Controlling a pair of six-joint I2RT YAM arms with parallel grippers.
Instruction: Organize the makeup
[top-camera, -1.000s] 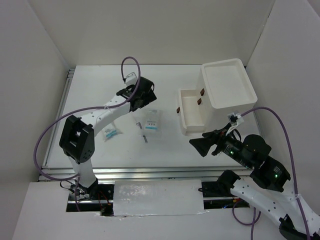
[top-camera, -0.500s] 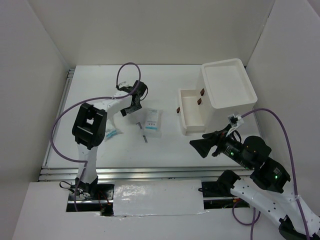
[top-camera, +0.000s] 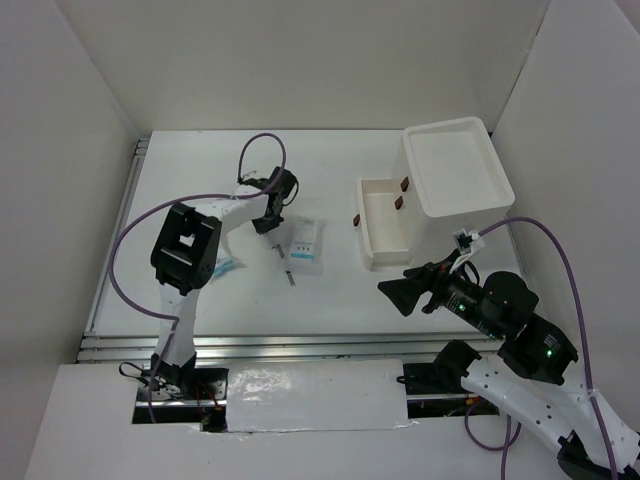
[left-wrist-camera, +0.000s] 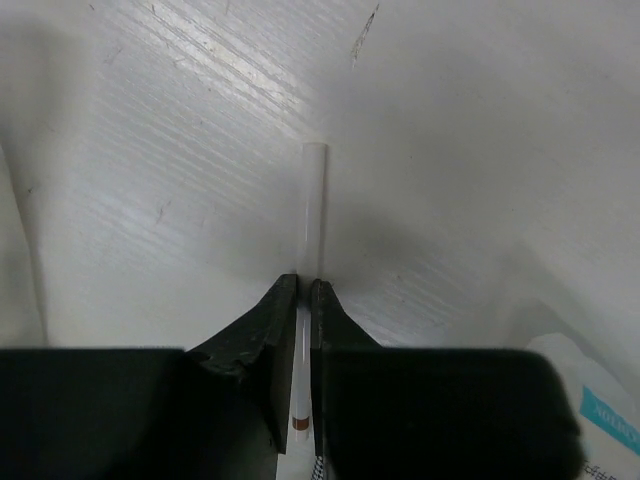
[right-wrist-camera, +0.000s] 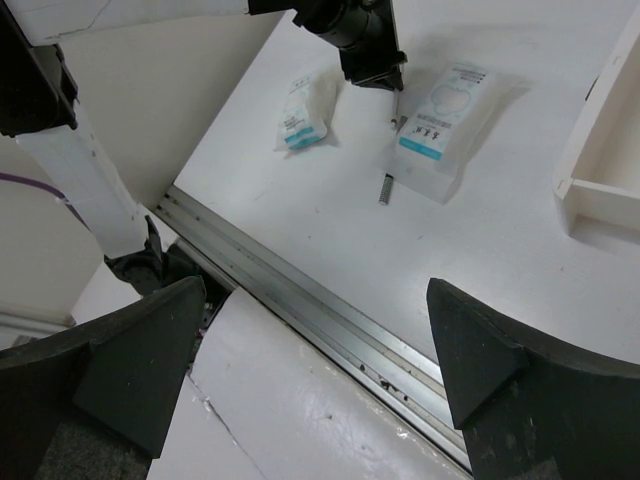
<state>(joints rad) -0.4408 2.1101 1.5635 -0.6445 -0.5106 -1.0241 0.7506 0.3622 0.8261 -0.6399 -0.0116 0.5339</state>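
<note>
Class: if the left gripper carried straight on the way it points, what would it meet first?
Most likely the table: the left gripper points down at it, jaws closed about the thin pencil lying there.

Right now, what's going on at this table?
The left gripper is shut on a thin pencil at the level of the white table, beside a white-and-blue packet. A second packet lies further left. The right gripper hangs open and holds nothing, near the white box whose drawer is pulled out.
</note>
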